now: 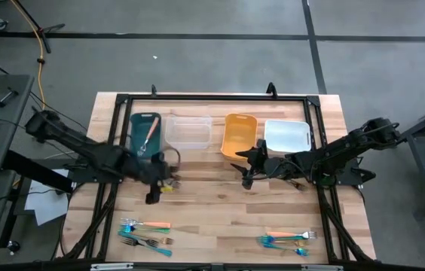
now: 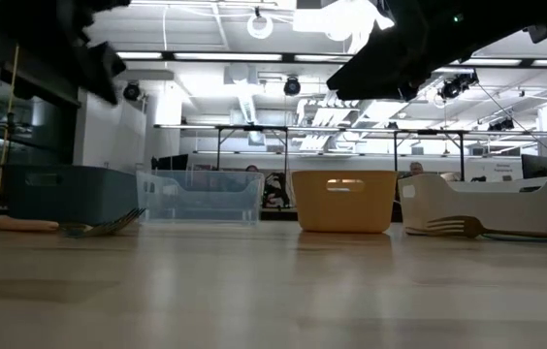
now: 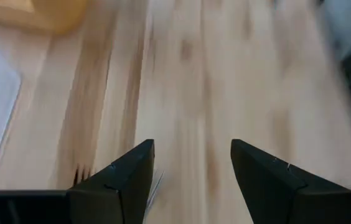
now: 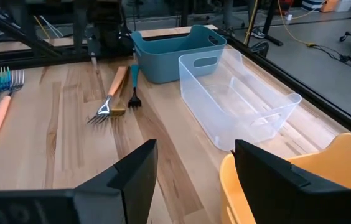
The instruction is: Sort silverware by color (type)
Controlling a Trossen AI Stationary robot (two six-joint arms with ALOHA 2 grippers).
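The silverware lies in groups on the wooden table: a front-left pile (image 1: 145, 232), a front-right pile (image 1: 288, 239), and a few forks (image 4: 110, 104) in front of the teal bin (image 1: 145, 132), one of them orange-handled. Another orange-handled piece (image 1: 151, 134) lies inside the teal bin. A gold fork (image 2: 458, 228) lies before the white bin (image 1: 286, 135). My left gripper (image 1: 154, 194) hangs open over bare wood near the forks by the teal bin, blurred. My right gripper (image 1: 244, 167) hangs open in front of the orange bin (image 1: 239, 135), nothing between its fingers.
A clear bin (image 1: 188, 132) stands between the teal and orange bins along the far side. A black frame (image 1: 212, 98) runs around the table's edges. Bare wood lies in the table's middle (image 1: 212, 203).
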